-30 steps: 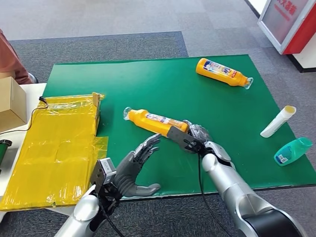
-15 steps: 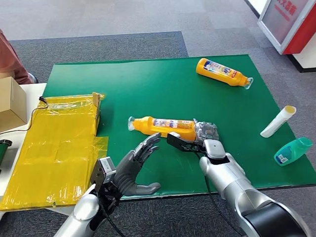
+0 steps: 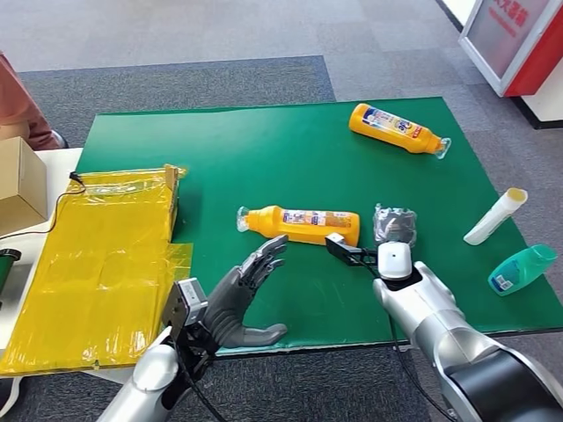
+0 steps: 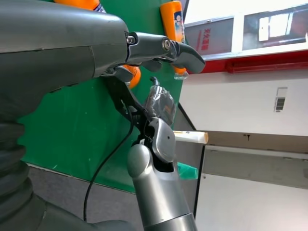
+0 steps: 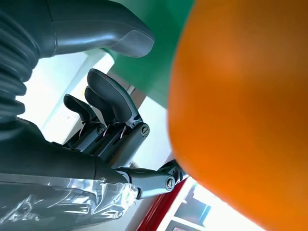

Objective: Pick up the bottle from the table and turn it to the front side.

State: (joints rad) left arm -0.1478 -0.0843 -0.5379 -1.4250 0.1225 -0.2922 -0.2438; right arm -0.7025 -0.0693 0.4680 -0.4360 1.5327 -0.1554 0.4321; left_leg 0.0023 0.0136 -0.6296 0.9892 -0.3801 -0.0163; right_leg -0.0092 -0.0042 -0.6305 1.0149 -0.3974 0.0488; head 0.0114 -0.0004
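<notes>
An orange bottle (image 3: pixel 299 225) lies on its side in the middle of the green mat (image 3: pixel 219 149), its clear cap pointing left and its label strip facing up. My right hand (image 3: pixel 394 227), wrapped in clear plastic, sits just right of the bottle's base and holds nothing. In the right wrist view the bottle (image 5: pixel 247 106) looms close beside the part-bent fingers (image 5: pixel 109 106), apart from them. My left hand (image 3: pixel 242 294) hovers over the mat's front edge, fingers spread, short of the bottle.
A second orange bottle (image 3: pixel 397 129) lies at the mat's far right. A white tube (image 3: pixel 494 216) and a teal bottle (image 3: pixel 522 267) lie by the right edge. A yellow bag (image 3: pixel 99 264) and a cardboard box (image 3: pixel 20 180) sit at the left.
The bottle swung from slanted to nearly level and shifted right. My right hand let go of its base and drew back to the right. The left hand stayed put.
</notes>
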